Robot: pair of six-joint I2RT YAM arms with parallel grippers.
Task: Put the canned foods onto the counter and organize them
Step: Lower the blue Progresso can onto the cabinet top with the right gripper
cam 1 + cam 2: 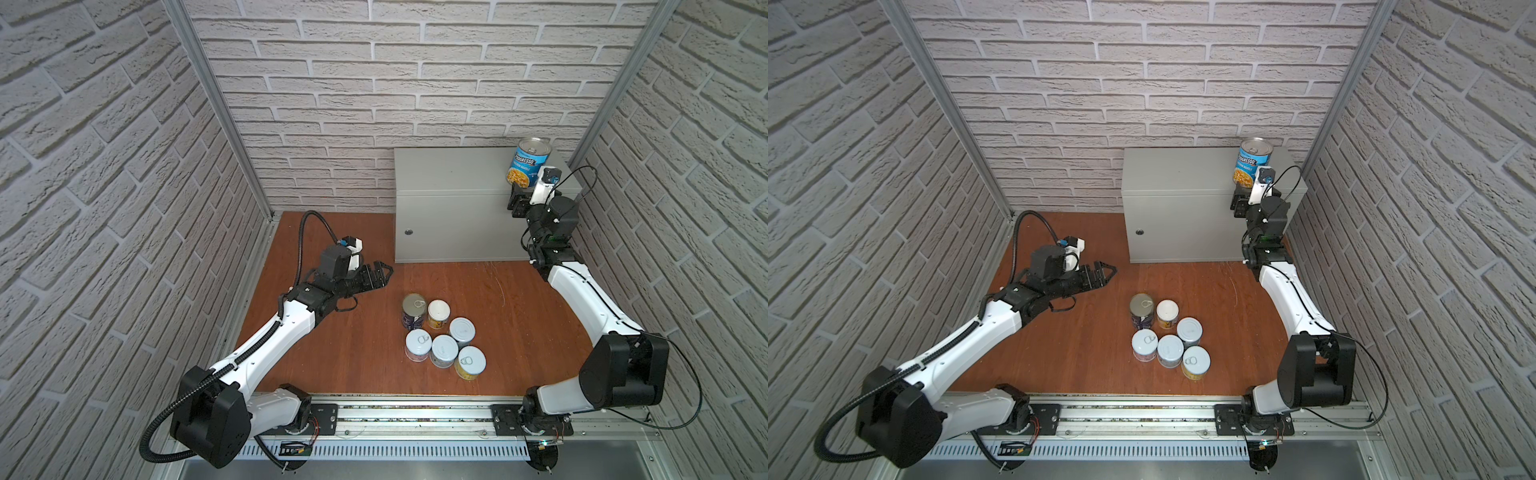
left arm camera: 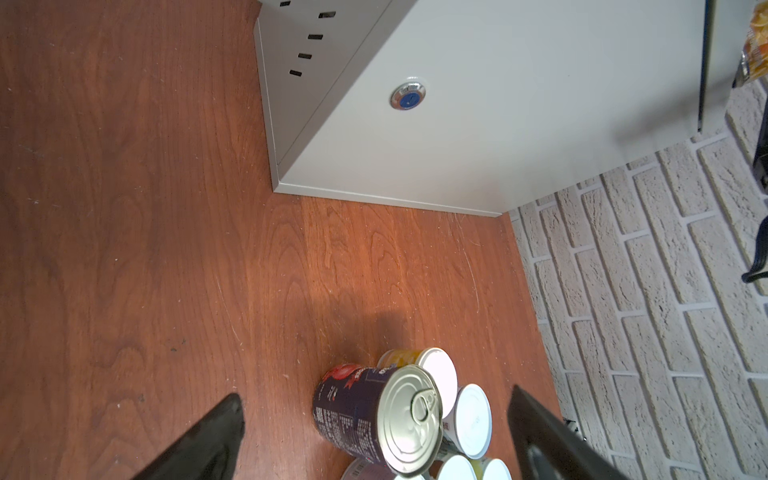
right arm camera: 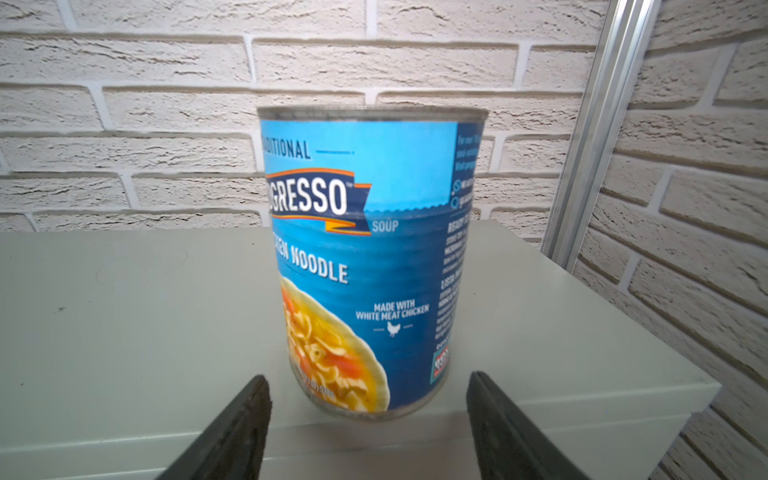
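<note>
Soup can upright at the bench front edge, near its right end. Right end effector just short of it, jaws apart, gripping nothing; best backed straight out, clear of the label. Right arm stretched forward, wrist at bench-top height. Left end effector wide open, empty, raised beside six cans.

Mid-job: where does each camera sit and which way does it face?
Both top views: high above arm bases, looking down on counter and floor cans; both arms show.
Left wrist: faces navy can, counter front; left gripper fingertips show.
Right wrist: faces Progresso can on counter; right gripper fingertips show.
Both wrist views share the counter.
</note>
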